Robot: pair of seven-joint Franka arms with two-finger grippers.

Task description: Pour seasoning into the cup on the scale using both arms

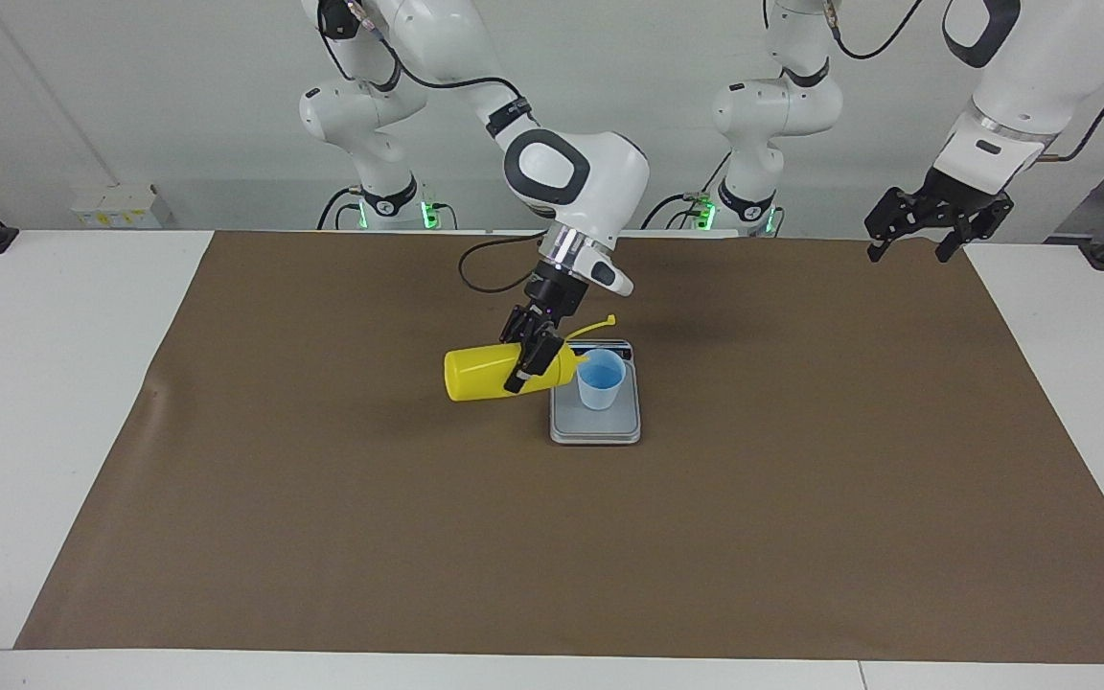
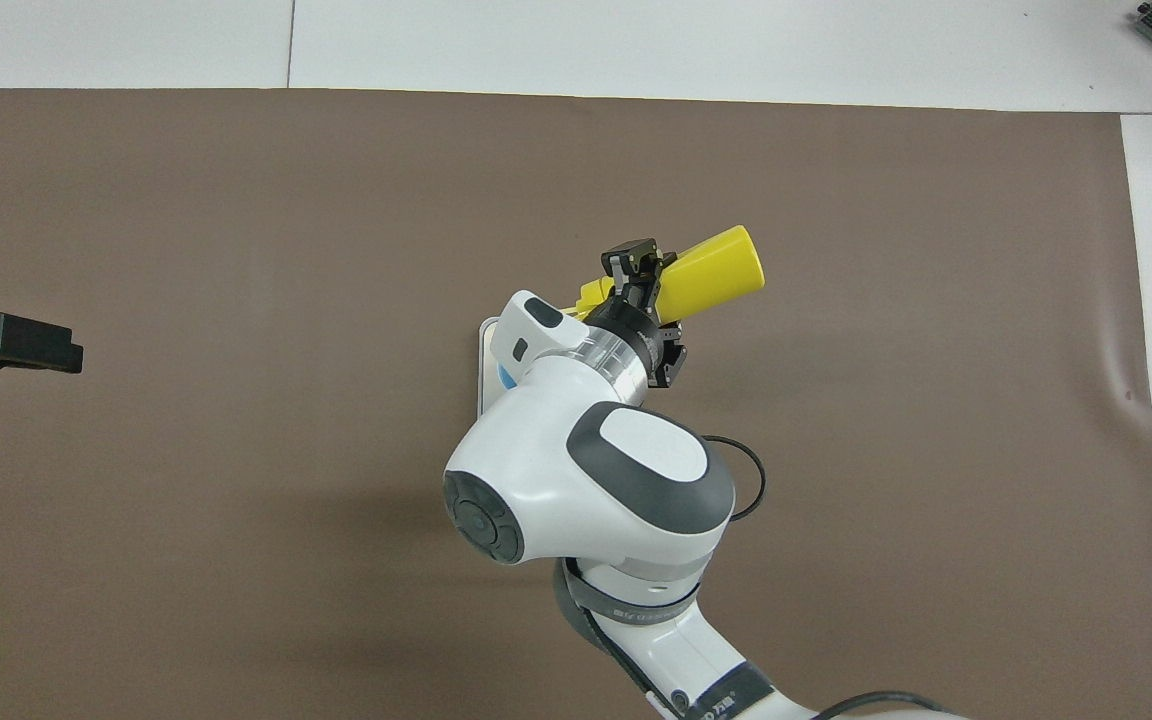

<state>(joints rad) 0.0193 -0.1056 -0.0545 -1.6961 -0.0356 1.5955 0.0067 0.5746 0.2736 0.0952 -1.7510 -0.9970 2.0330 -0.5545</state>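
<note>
The yellow seasoning bottle [image 1: 485,373] hangs almost level in the air, and my right gripper [image 1: 525,367] is shut on it near its neck. Its nozzle points at the rim of the light-blue cup [image 1: 601,383], and the yellow cap strap [image 1: 594,328] sticks up above it. The cup stands on the grey scale [image 1: 596,428] at the middle of the brown mat. In the overhead view the right arm covers most of the scale [image 2: 485,352], while the bottle [image 2: 714,279] and right gripper [image 2: 653,296] show. My left gripper [image 1: 931,230] waits open, raised over the mat's corner at the left arm's end.
A brown mat [image 1: 322,537] covers most of the white table [image 1: 54,402]. A black cable [image 1: 485,287] loops down from the right arm over the mat near the scale. The left gripper [image 2: 36,345] shows as a dark tip at the overhead view's edge.
</note>
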